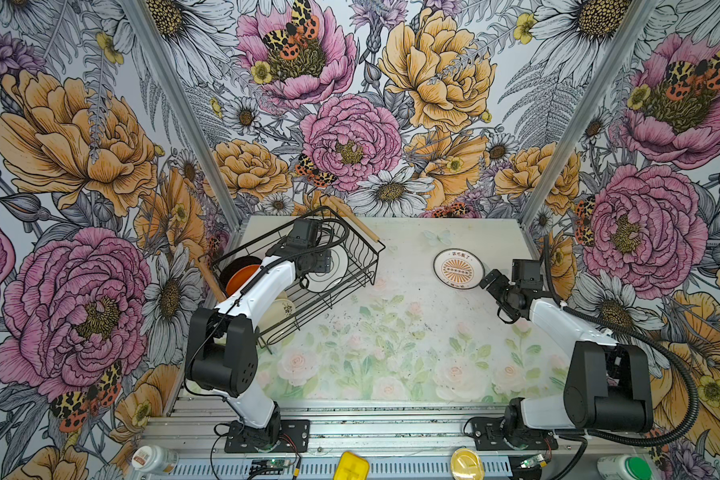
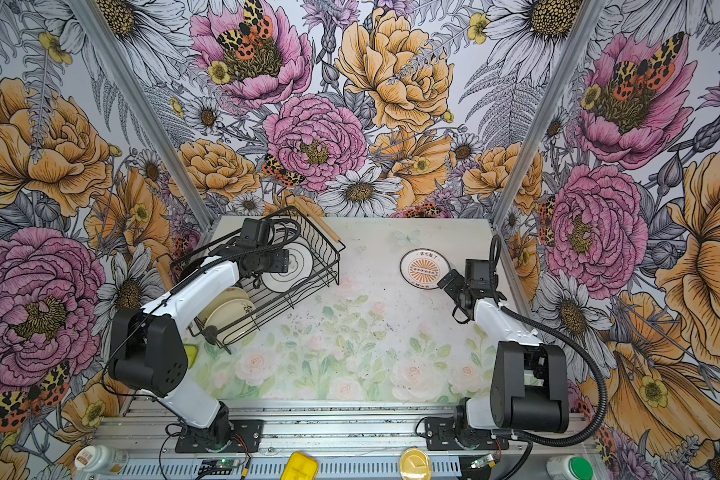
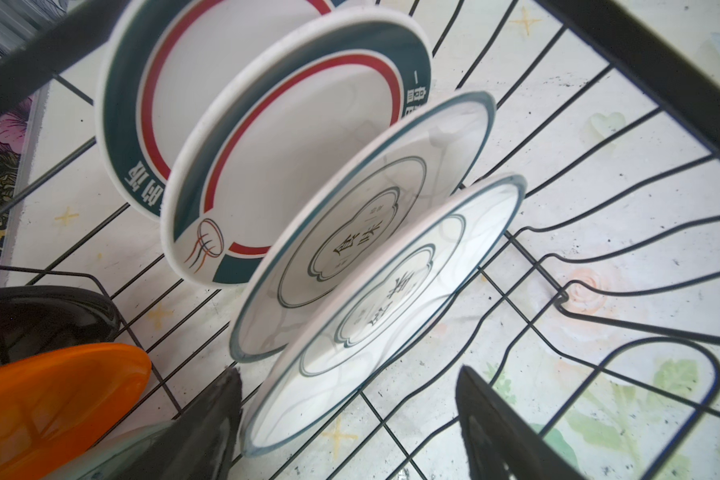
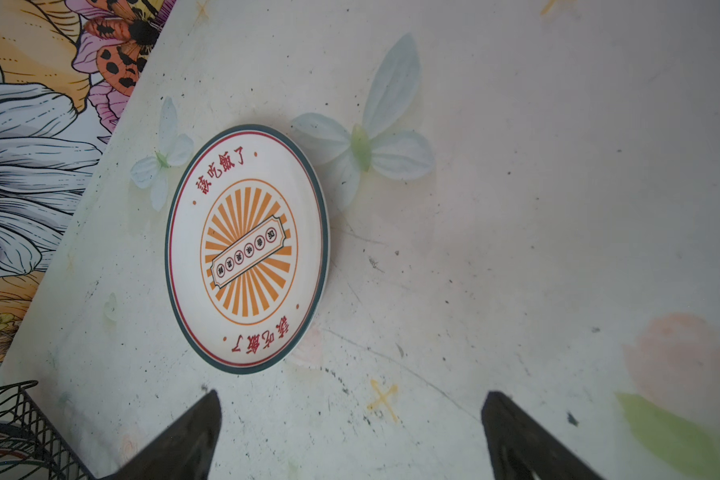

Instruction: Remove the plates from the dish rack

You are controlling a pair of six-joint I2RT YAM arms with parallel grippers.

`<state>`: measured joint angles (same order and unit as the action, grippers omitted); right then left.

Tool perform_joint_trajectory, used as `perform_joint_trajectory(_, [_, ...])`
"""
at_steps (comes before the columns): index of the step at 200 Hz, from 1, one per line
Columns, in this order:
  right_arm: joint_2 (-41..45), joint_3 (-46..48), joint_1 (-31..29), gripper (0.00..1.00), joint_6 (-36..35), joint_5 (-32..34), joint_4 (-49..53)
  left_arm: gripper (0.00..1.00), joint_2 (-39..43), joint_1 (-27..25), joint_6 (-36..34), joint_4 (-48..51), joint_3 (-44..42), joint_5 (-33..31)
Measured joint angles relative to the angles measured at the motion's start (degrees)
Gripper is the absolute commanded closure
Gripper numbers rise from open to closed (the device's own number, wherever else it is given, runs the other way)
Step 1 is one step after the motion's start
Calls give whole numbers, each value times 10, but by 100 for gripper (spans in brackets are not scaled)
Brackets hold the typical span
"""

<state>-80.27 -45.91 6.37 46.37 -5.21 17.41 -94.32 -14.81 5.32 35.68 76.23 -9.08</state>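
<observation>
Reaching into the dish rack (image 1: 350, 289), the left pincer (image 3: 348, 372) stood released, its dark fingers either side of the nearest white plate (image 3: 391, 299); whether they touched it could not be told. Only the left wrist view showed that glossy row: four round white plates on edge between thin black wires, two with fine teal rims and two banded plates (image 3: 308, 158) in broad teal and red, beside an orange dish (image 3: 51, 395) and a black dish (image 3: 38, 320). A top view alone revealed cream dishes (image 2: 229, 316) at the rack's near end and a pale wooden handle (image 1: 354, 224). The right pincer (image 4: 352, 395) hung wide apart and empty over the floral counter (image 1: 391, 332), near a sunburst plate (image 4: 246, 249) lying flat, well apart from the rack.
</observation>
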Motion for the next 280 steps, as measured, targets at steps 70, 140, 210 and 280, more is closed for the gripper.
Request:
perform_joint_trajectory(70, [0, 0, 0, 1, 0, -6, 0, 31, 0, 0, 0, -11, -10, 13])
perform_joint_trajectory(140, [0, 0, 0, 1, 0, -6, 0, 49, -24, 0, -7, -17, -12, 17])
perform_joint_trajectory(210, [0, 0, 0, 1, 0, -6, 0, 68, -39, 9, -10, -25, -13, 26])
perform_joint_trajectory(280, [0, 0, 0, 1, 0, -11, 0, 80, -39, 9, -30, -31, -13, 39])
